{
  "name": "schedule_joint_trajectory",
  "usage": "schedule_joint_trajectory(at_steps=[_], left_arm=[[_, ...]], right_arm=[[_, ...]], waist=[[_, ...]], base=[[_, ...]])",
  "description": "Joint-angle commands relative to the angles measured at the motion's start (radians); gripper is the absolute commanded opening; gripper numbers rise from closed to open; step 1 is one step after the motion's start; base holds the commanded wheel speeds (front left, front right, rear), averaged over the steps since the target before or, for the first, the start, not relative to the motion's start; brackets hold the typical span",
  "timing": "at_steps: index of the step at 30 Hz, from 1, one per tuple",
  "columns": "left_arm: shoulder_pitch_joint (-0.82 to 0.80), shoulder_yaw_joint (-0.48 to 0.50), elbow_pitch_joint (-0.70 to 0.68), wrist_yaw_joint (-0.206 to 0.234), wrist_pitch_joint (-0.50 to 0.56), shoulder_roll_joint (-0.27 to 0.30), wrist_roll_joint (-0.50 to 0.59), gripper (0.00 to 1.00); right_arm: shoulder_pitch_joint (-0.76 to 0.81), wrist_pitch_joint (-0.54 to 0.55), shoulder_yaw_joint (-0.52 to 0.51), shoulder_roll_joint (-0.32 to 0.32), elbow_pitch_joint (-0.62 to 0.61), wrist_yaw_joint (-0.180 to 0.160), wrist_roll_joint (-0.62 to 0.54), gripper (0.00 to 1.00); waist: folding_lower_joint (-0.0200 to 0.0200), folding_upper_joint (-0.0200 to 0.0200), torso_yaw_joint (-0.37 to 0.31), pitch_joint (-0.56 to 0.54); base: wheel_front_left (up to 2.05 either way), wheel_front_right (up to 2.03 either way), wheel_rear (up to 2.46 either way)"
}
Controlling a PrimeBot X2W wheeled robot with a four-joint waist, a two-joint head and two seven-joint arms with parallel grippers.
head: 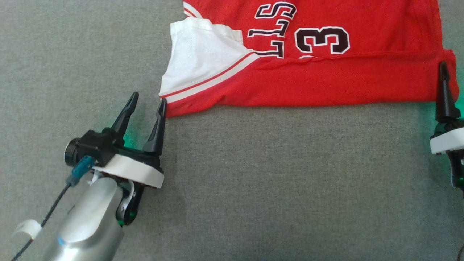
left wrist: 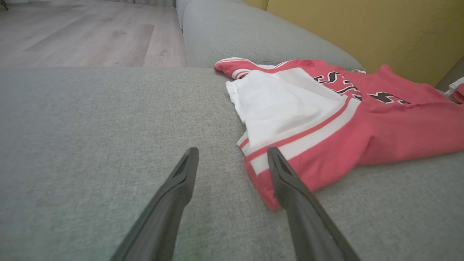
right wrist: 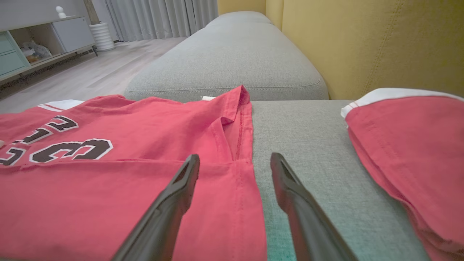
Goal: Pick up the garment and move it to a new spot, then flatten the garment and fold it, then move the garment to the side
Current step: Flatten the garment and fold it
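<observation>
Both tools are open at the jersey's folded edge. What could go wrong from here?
The left tool sits at the jersey corner; withdrawing could drag the fold open. The white sleeve lies askew, so creases may get folded in. The right tool could snag the second red garment nearby.

One red jersey (head: pixel 326 83), seemingly a second red garment (right wrist: pixel 409 152), one sofa (head: pixel 253 181), one left gripper (head: pixel 149 97), one right gripper (right wrist: pixel 232 159).

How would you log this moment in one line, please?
left pincer: open, at jersey corner | right pincer: open, over jersey's right edge | jersey: near edge folded over, on sofa
</observation>
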Motion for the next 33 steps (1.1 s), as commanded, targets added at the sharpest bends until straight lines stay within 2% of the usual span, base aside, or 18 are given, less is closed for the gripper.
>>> schedule_joint_trajectory(at_steps=[1, 4, 10, 11, 12, 13, 14, 21, 27, 28, 29, 30, 33], left_arm=[[-0.032, 0.055, -0.001, -0.019, -0.005, 0.014, 0.002, 1.00], [-0.031, 0.060, 0.033, -0.064, -0.005, -0.010, 0.012, 1.00], [-0.018, 0.024, 0.094, -0.096, -0.005, -0.026, 0.019, 1.00], [-0.019, 0.011, 0.108, -0.099, -0.005, -0.025, 0.020, 0.68], [-0.021, -0.002, 0.122, -0.101, -0.003, -0.025, 0.020, 0.45], [-0.023, -0.016, 0.134, -0.103, 0.003, -0.024, 0.019, 0.28], [-0.027, -0.032, 0.145, -0.104, 0.012, -0.023, 0.018, 0.00], [-0.051, -0.121, 0.139, -0.109, 0.031, 0.001, -0.022, 0.00], [-0.056, -0.125, 0.091, -0.109, 0.006, 0.039, -0.036, 0.00], [-0.055, -0.125, 0.082, -0.109, 0.004, 0.043, -0.034, 0.00], [-0.054, -0.126, 0.073, -0.109, 0.002, 0.046, -0.032, 0.00], [-0.052, -0.128, 0.065, -0.109, 0.001, 0.048, -0.029, 0.00], [-0.041, -0.126, 0.044, -0.108, -0.001, 0.056, -0.022, 0.00]], right_arm=[[0.012, -0.011, 0.014, -0.020, -0.021, -0.001, 0.009, 1.00], [0.001, -0.013, 0.013, -0.028, -0.009, -0.001, 0.009, 1.00], [-0.002, -0.018, 0.014, -0.025, 0.010, -0.001, 0.008, 1.00], [-0.001, -0.018, 0.014, -0.023, 0.012, -0.001, 0.008, 1.00], [-0.001, -0.019, 0.015, -0.021, 0.014, -0.001, 0.007, 1.00], [-0.002, -0.019, 0.017, -0.019, 0.017, -0.001, 0.006, 1.00], [-0.002, -0.020, 0.020, -0.017, 0.019, -0.001, 0.005, 1.00], [-0.014, 0.001, 0.044, -0.017, 0.057, -0.001, 0.018, 1.00], [-0.038, 0.099, 0.073, -0.017, 0.145, -0.001, 0.061, 1.00], [-0.039, 0.121, 0.084, -0.020, 0.159, -0.001, 0.070, 0.94], [-0.039, 0.140, 0.095, -0.024, 0.170, -0.001, 0.080, 0.39], [-0.035, 0.158, 0.100, -0.028, 0.181, -0.001, 0.093, 0.00], [-0.013, 0.174, 0.113, -0.053, 0.172, -0.001, 0.122, 0.00]], waist=[[0.0001, 0.0000, -0.007, 0.004], [0.0001, 0.0000, -0.016, 0.004], [0.0001, 0.0000, -0.023, -0.007], [0.0001, 0.0000, -0.024, -0.009], [0.0001, 0.0000, -0.024, -0.010], [0.0001, 0.0000, -0.024, -0.010], [0.0001, 0.0000, -0.024, -0.010], [0.0001, 0.0000, -0.016, -0.015], [0.0001, 0.0000, 0.010, -0.042], [0.0001, 0.0000, 0.016, -0.048], [0.0001, 0.0000, 0.022, -0.053], [0.0001, 0.0000, 0.030, -0.058], [0.0001, 0.0000, 0.045, -0.076]], base=[[0.00, 0.00, 0.00], [0.00, 0.00, 0.00], [0.00, 0.00, 0.00], [0.00, 0.00, 0.00], [0.00, 0.00, 0.00], [0.00, 0.00, 0.00], [0.00, 0.00, 0.00], [0.00, 0.00, 0.00], [0.00, 0.00, 0.00], [0.00, 0.00, 0.00], [0.00, 0.00, 0.00], [0.00, 0.00, 0.00], [0.00, 0.00, 0.00]])
